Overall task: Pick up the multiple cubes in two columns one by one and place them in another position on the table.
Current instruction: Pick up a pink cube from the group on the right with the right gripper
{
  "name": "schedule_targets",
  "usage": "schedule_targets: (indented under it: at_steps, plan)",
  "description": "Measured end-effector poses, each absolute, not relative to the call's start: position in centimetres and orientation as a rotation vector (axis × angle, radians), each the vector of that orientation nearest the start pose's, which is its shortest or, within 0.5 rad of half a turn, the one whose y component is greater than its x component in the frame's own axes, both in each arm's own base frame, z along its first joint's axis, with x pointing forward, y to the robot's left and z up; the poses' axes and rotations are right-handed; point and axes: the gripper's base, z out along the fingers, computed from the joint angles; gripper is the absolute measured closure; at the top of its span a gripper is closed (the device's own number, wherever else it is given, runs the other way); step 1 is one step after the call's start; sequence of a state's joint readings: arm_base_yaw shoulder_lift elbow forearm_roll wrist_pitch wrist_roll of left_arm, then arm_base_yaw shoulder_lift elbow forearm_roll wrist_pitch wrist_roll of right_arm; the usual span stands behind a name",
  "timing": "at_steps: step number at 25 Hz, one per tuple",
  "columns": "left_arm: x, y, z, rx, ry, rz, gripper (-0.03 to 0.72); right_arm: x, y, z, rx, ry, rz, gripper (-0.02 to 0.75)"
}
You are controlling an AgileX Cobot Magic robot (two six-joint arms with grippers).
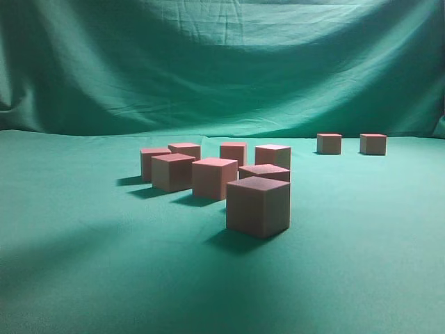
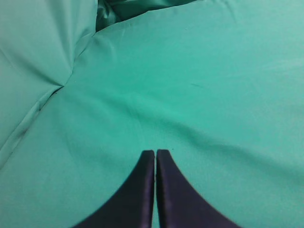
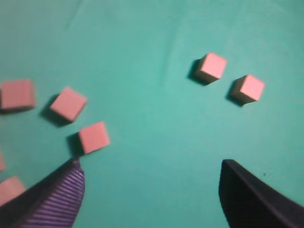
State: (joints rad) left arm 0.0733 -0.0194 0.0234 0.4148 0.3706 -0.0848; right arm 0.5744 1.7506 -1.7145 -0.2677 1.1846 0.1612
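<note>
Left gripper [image 2: 155, 156]: jaws together, over bare table [image 2: 199, 85] | Right gripper [image 3: 149, 190]: jaws apart, empty, nearer | cubes [image 1: 215, 178]: main cluster lies left of right gripper; two sit apart.

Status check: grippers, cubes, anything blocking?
Left gripper shut, empty, over bare cloth. Right gripper open, empty, above table. Eight cubes clustered; two cubes set apart, far right. Nothing blocking.
</note>
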Motion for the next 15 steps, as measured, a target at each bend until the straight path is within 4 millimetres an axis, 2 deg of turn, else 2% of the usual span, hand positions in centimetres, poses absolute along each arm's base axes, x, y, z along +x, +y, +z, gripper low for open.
schedule_targets:
  at_steps: [4,8,11,15]
  plan:
    - [5.1,1.7,17.6,0.109,1.842,0.399,0.688,37.2,14.4,33.5,-0.382,2.605,-0.093,0.161]
    - [5.1,1.7,17.6,0.109,1.842,0.399,0.688,41.5,11.6,30.6,-0.212,2.669,0.021,0.161]
    - [5.1,1.7,17.6,0.109,1.842,0.399,0.688,44.2,10.7,28.2,-0.165,2.680,0.115,0.161]
    - [5.1,1.7,17.6,0.109,1.842,0.399,0.688,46.8,10.7,24.9,-0.161,2.680,0.156,0.161]
